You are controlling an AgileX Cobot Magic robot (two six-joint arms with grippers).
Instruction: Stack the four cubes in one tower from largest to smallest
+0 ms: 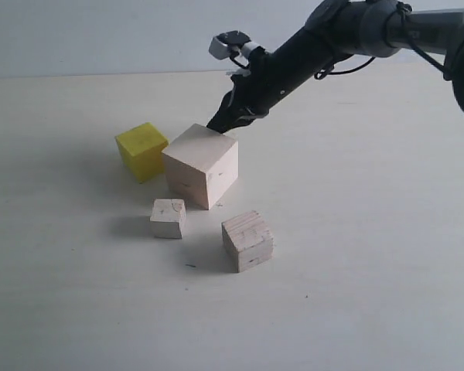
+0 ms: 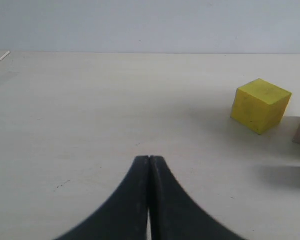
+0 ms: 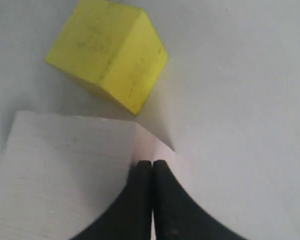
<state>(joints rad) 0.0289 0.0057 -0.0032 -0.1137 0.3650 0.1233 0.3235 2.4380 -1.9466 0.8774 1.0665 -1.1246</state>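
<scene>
We found the four cubes all standing apart on the table (image 1: 371,294), each on its own base. The largest cube (image 1: 201,166), pale bare wood, sat near the middle of the exterior view, turned so that one vertical edge faced the camera. The yellow cube (image 1: 141,151) stood just beside it on the left and a little farther back; we could not tell whether the two touched. In front of the largest cube stood the smallest cube (image 1: 168,218), near but clear of it. The medium cube (image 1: 247,240), to the right of the smallest and nearer still to the camera, was also on its own.

The right gripper (image 1: 218,124) was at the rear top edge of the largest cube, its jaws pressed together with nothing between them. In the right wrist view its tips lay over a top corner of that cube, with the yellow cube beyond. We could not tell whether the tips pressed on the wood. The right arm (image 1: 325,39) slanted down to it from the upper right of the exterior view.

The left gripper (image 2: 149,161) showed only in its own wrist view. Its jaws were together and empty over bare table, well apart from the yellow cube.
</scene>
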